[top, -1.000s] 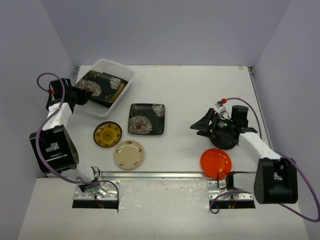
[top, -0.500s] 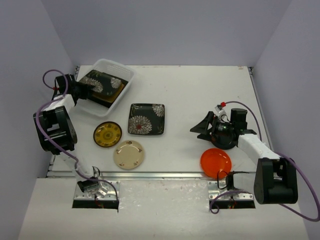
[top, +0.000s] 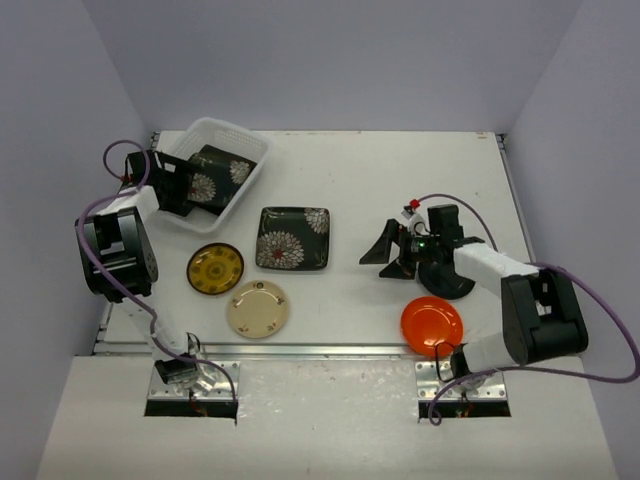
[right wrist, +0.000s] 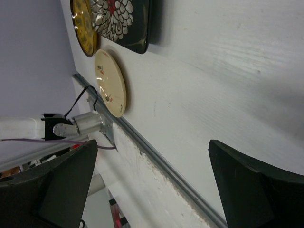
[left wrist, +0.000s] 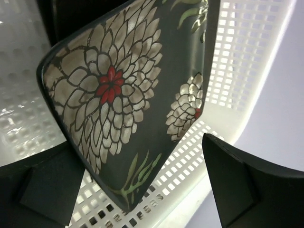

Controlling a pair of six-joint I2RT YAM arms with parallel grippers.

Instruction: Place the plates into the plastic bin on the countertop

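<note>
My left gripper [top: 176, 186] gapes wide at the bin's [top: 236, 129] left rim. The flowered plate [left wrist: 128, 95] leans tilted inside, seemingly free. My right gripper [top: 388, 254] hangs wide and empty. Next I would back out for the second flowered plate [top: 292, 238] mid-bench.

The bin [top: 236, 128] sits far left on the desk [top: 400, 180], a plate [top: 215, 170] inside; a square plate [top: 292, 238] lies nearer, rightward.
</note>
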